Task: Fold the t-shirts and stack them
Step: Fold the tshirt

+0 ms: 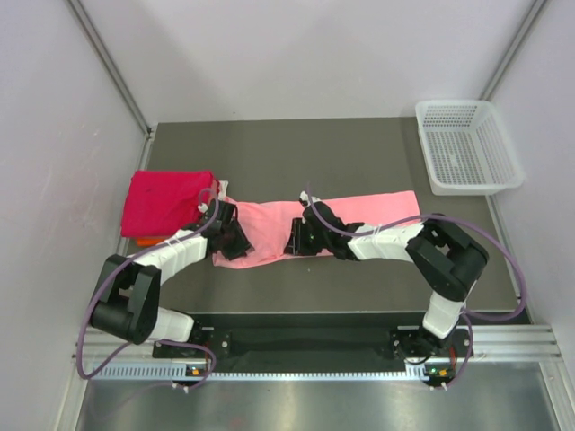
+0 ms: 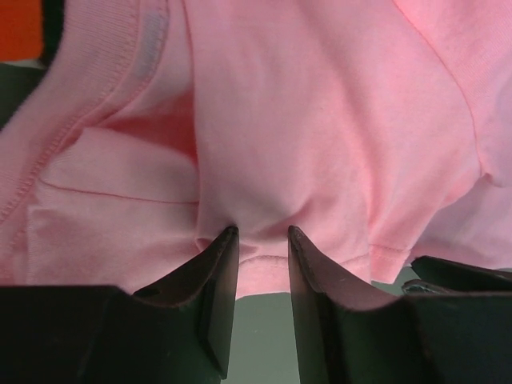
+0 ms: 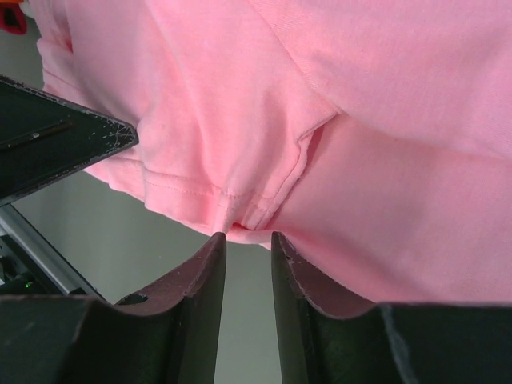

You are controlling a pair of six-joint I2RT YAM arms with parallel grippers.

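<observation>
A light salmon-pink t-shirt lies as a long strip across the middle of the table. My left gripper is at its left end and my right gripper at its near edge, mid-strip. In the left wrist view the left gripper stands open, its jaws a narrow gap apart, and the shirt's hem bulges between the tips. The right gripper is open, its tips just touching a puckered seam. A magenta-red folded t-shirt lies on an orange one at the left.
A white mesh basket stands at the back right corner. The two grippers are close together; the left one's black body shows in the right wrist view. Grey table stretches behind the shirt.
</observation>
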